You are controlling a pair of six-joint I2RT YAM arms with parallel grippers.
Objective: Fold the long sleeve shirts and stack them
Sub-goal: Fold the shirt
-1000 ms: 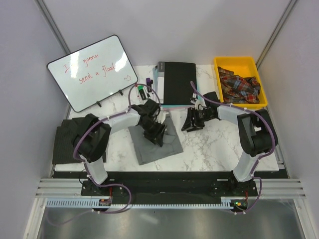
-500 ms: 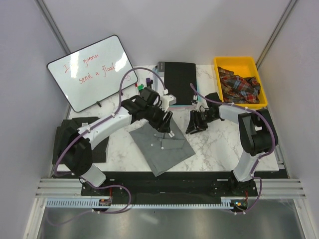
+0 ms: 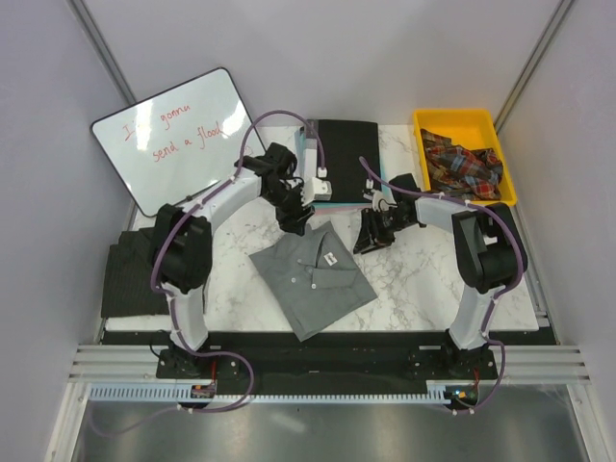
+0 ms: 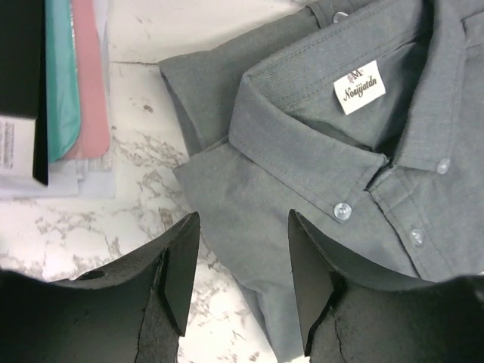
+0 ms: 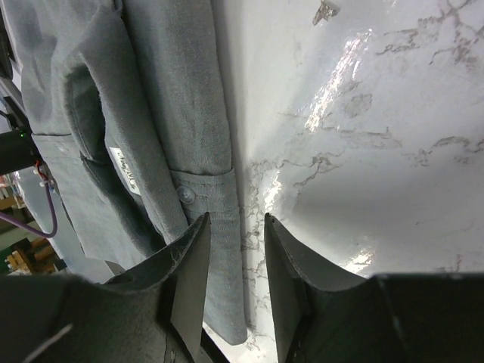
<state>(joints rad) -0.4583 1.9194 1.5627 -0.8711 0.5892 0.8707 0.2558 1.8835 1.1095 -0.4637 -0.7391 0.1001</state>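
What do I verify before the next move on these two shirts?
1. Left gripper open and empty: ok.
2. Right gripper open and empty, at the grey shirt's edge: ok.
3. Grey shirt folded, collar up, flat on the table: ok.
4. Dark shirt at the table's left edge folded: ok.
5. Shirts stacked: not ok, they lie apart.

- Top external: high over the near edge, facing down and forward; far off, whole table [image 3: 423, 279] in frame.
- Left wrist: close, looking straight down on the shirt [image 4: 227, 197], collar [image 4: 302, 151] and label [image 4: 359, 87].
- Right wrist: very close and low, grazing the table along the shirt's edge.
- Shared by all three: shirt and label.
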